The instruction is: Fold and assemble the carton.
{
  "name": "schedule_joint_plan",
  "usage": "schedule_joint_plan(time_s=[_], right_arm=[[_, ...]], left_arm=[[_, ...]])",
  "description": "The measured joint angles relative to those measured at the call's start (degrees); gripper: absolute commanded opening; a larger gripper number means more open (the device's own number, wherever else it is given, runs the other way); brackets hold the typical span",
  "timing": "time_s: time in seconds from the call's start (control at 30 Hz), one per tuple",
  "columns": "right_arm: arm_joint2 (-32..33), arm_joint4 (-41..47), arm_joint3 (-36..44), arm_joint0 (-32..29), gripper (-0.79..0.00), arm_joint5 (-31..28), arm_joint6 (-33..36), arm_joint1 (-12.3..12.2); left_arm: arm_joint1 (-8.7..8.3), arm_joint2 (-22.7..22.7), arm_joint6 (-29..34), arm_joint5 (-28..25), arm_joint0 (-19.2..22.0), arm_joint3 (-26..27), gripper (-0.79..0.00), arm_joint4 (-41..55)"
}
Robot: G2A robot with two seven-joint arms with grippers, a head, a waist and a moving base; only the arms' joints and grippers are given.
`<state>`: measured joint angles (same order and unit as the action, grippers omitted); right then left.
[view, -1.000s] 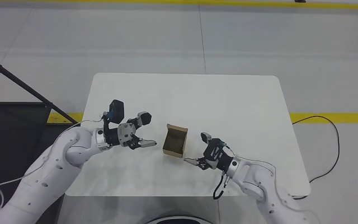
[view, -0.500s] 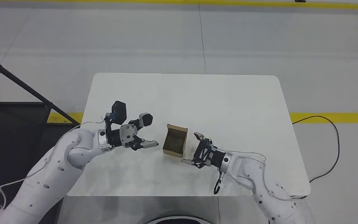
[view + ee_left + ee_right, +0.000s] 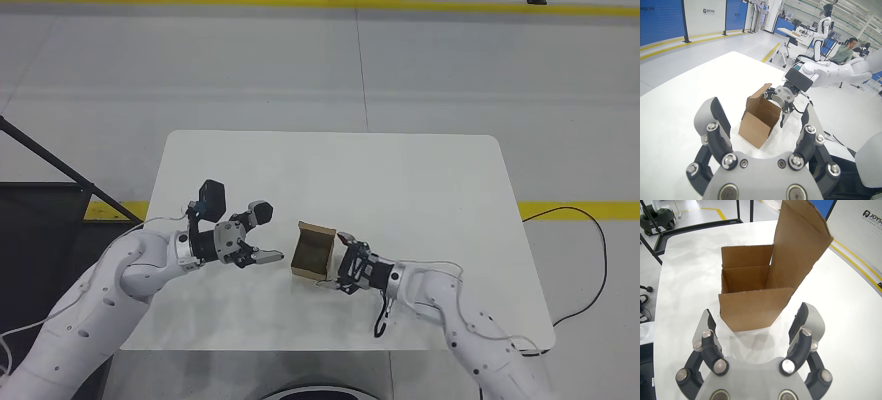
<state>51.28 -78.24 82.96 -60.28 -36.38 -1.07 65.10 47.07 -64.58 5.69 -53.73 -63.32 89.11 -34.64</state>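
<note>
Top view: the carton [image 3: 313, 250] stands near the middle of the white counter [image 3: 420, 180], between the two arms, its mouth open and not yet closed. One long flap rises upright along one side, with shorter flaps around the opening. The right gripper [image 3: 755, 311] sits just beside the carton, its jaws spread wide and level with the nearest cardboard wall; no contact can be confirmed. The left gripper [image 3: 265, 235] hangs near the opposite side, clearly apart from the carton, with its jaws likewise released and empty. The step in hand appears to be the first hold on the carton before a flap is folded. To do it well, the right jaws should probably take a wall or flap squarely. They should press flat against the panel rather than on a corner, since thin corrugated board creases or buckles under a skewed pinch. The carton is light and unsecured, so a one-sided push would likely slide or tip it. Bracing with the left gripper on the far side would steady it. The long flap is best bent along its scored line.
</note>
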Motion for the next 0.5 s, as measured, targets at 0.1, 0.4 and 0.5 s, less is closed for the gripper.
schedule_joint_plan(time_s=[0.1, 0.4, 0.5], right_arm=[[-0.3, -0.2, -1.1, 1.0, 0.000, -2.0, -1.3, 0.2], [-2.0, -1.1, -3.5, 3.4, 0.000, -2.9, -2.5, 1.1], [-2.7, -1.3, -4.8, 4.5, 0.000, -3.8, -2.9, 1.4]], left_arm=[[0.14, -0.1, 0.4, 0.0, 0.0, 0.0, 0.000, 0.2], [0.53, -0.9, 1.1, -0.2, -0.1, -0.1, 0.000, 0.2], [0.62, -1.2, 1.2, -0.3, -0.2, -0.1, 0.000, 0.2]])
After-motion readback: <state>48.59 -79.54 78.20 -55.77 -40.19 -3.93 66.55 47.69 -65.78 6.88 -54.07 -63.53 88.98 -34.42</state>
